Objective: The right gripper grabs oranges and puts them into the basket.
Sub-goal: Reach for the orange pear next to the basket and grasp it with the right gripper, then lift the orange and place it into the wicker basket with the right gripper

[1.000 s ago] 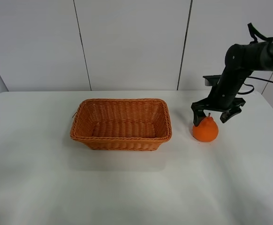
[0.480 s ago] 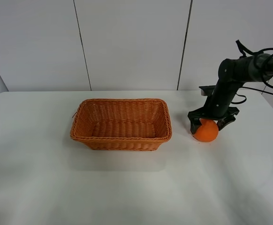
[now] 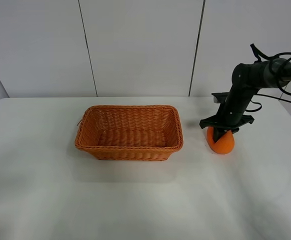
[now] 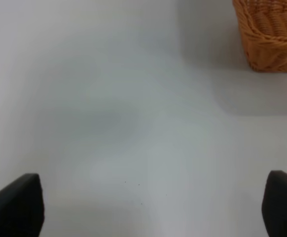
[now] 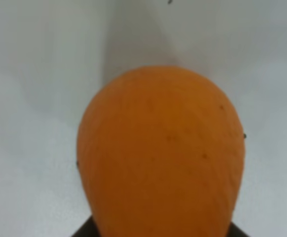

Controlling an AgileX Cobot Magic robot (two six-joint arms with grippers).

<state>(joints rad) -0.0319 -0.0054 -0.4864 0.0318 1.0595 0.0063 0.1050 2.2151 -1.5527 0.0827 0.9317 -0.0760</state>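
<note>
The orange [image 3: 222, 145] rests on the white table, right of the wicker basket [image 3: 129, 148]. My right gripper [image 3: 220, 134] reaches down over the orange's top, its black fingers pressed against the fruit's sides. In the right wrist view the orange [image 5: 161, 158] fills most of the picture, and only dark bits of the gripper show at the lower edge. The basket is empty. My left gripper [image 4: 153, 207] is open and empty over bare table, with a corner of the basket [image 4: 271, 34] ahead of it. The left gripper is out of the exterior high view.
The white table [image 3: 145, 200] stretches wide in front of the basket and the orange. A white panelled wall [image 3: 135, 45] stands behind the table. The right arm's cables [image 3: 285, 55] hang near the right edge.
My right gripper has come down from above the orange and its fingers have closed in from a wide spread onto the fruit. The basket has not moved.
</note>
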